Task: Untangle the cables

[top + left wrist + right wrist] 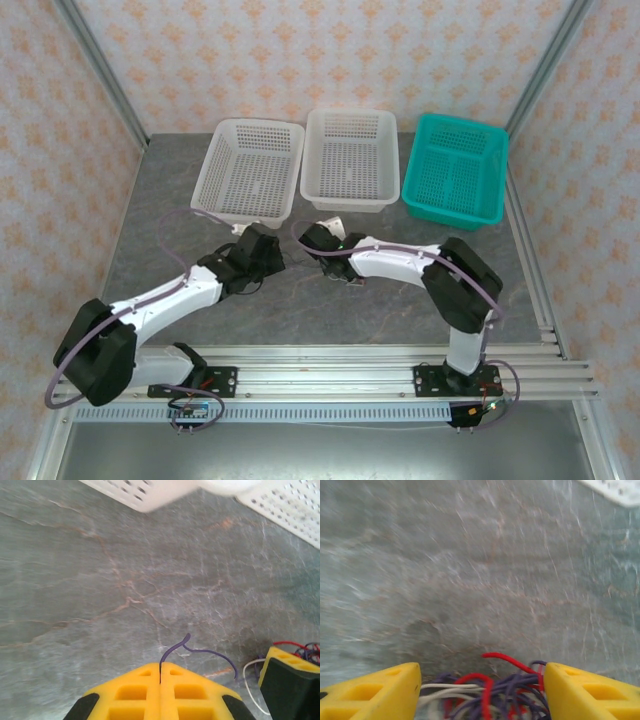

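No legible text or markings.

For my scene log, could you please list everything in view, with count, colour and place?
white baskets: two, white, far side of the table, left and middle.
teal basket: one, teal, far right, beside the white ones.
cables: tangled bundle, count unclear, purple, red and white, on the table between the right claw's fingers.
purple cable: one, purple, pinched in the left claw, arching toward the bundle.
table: one, grey marbled.
arms: two, white and black, based at the near edge.
left claw: yellow, shut on the purple cable.
right claw: yellow, open around the bundle.
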`<state>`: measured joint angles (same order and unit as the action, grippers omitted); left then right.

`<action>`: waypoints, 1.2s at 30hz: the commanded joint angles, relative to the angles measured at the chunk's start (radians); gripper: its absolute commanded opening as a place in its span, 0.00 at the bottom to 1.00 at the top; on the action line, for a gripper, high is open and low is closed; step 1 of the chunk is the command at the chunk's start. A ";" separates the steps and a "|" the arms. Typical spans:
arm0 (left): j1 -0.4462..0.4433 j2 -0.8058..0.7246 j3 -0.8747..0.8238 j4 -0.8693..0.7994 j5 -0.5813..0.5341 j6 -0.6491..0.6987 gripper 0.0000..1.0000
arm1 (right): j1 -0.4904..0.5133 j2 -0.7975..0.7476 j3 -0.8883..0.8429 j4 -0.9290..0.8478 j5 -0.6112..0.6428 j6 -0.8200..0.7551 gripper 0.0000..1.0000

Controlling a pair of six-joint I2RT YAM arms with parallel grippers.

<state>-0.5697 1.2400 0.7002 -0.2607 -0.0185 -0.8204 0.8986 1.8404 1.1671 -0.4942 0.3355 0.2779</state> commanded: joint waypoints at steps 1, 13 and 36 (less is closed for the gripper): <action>0.014 -0.078 -0.010 -0.123 -0.154 -0.032 0.00 | -0.034 -0.020 -0.061 -0.032 0.046 0.084 0.60; 0.281 -0.438 -0.136 -0.286 -0.170 -0.023 0.00 | -0.318 -0.229 -0.399 0.135 -0.008 0.278 0.48; 0.286 -0.327 -0.089 -0.225 -0.083 0.031 0.00 | 0.251 -0.226 -0.161 0.017 -0.318 -0.210 0.96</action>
<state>-0.2871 0.9051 0.5755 -0.4755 -0.0639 -0.8089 1.1439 1.5482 0.9901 -0.3443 -0.0742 0.0910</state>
